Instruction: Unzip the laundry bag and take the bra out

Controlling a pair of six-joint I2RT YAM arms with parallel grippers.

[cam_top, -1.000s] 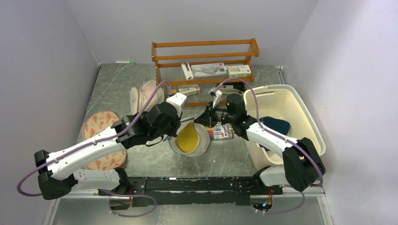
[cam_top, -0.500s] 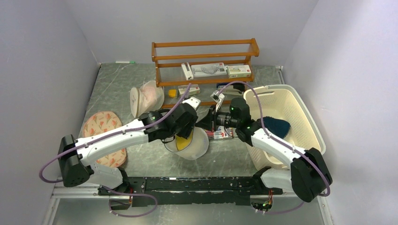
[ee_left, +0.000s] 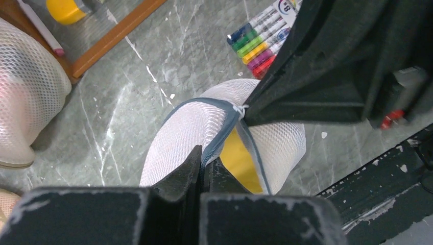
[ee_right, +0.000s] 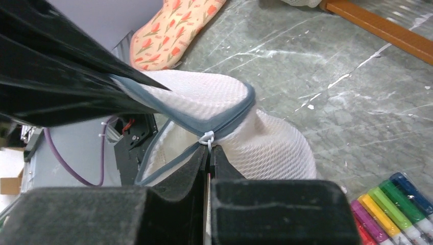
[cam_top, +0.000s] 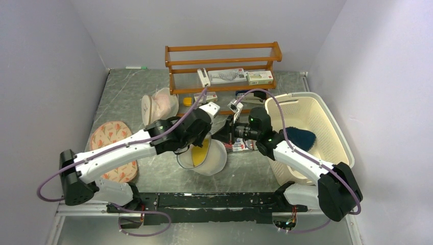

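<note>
Progress stands, by my reading, at about the middle of the unzipping. The laundry bag [cam_top: 217,162] lies on the tabletop [cam_top: 127,87] between the two arms, just beside a pack of markers [ee_left: 258,43]. Its grey-blue zip rim [ee_left: 196,102] is parted along part of its run, so a wedge of the mustard-yellow bra [ee_left: 237,155] shows through the gap. The left pincer [ee_left: 203,166] is closed tight on the rim at one end of the opening and seems to anchor the bag. The right pincer [ee_right: 209,158] is likewise closed and appears to pinch the small white zip pull [ee_right: 207,137] at the other end, with the bag lifted and stretched between them. What looks done is a partial opening. What is left is the rest of the zip's travel, since the gap seems too narrow for padded cups, and then the whole of the removal, for the bra is still inside the mesh. As for writing, the marker pack carries what looks like a figure 8 near its edge in the left wrist view. The boxes on the wooden rack [cam_top: 224,51] bear print, but it is too small to read.
</note>
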